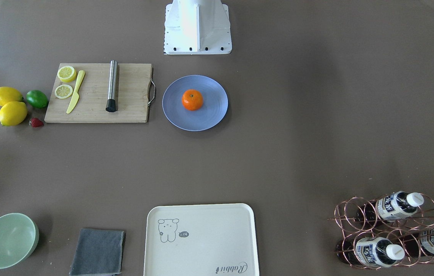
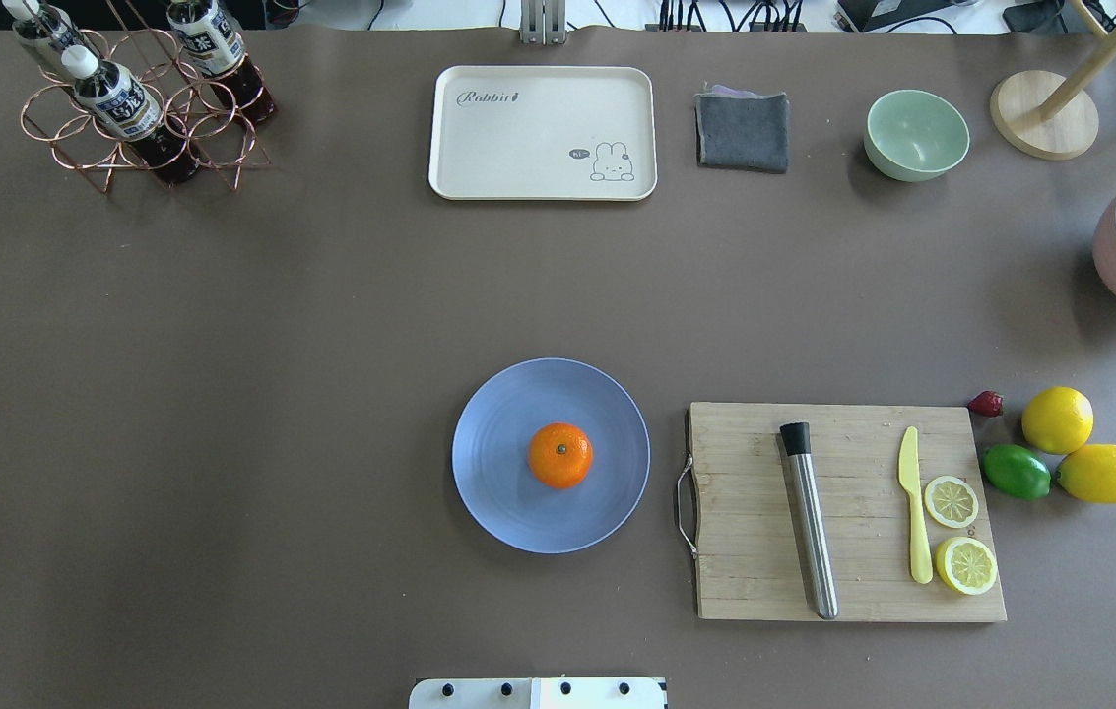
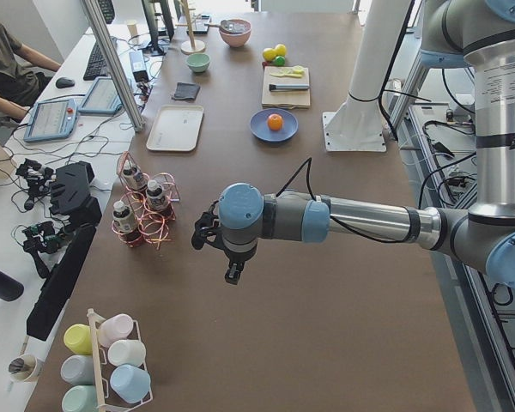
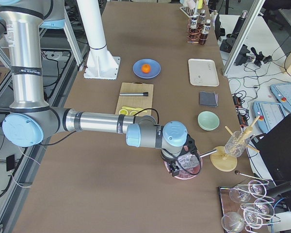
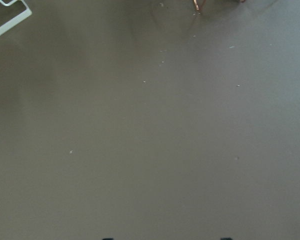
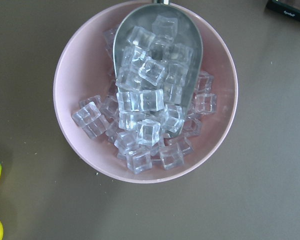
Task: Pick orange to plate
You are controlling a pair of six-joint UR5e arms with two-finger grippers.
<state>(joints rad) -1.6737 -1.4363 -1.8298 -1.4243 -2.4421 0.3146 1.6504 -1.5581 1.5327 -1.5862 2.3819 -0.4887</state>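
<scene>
The orange [image 2: 560,455] sits stem-up near the middle of the pale blue plate [image 2: 498,497], which lies in front of the robot's base. Both also show in the front-facing view, orange [image 1: 192,99] on plate [image 1: 210,115]. Neither gripper is near them. My left gripper [image 3: 232,275] hangs over bare table at the robot's left end, close to the bottle rack. My right gripper [image 4: 176,168] hovers over the pink bowl of ice [image 6: 145,95] at the robot's right end. Both show only in the side views; the left one is open, but I cannot tell whether the right one is open or shut.
A wooden cutting board [image 2: 745,512] beside the plate holds a steel muddler [image 2: 811,522], a yellow knife and two lemon slices. Lemons [image 2: 1058,419], a lime and a strawberry lie beyond it. At the far edge: cream tray [image 2: 543,133], grey cloth, mint bowl [image 2: 916,135], bottle rack [image 2: 134,98].
</scene>
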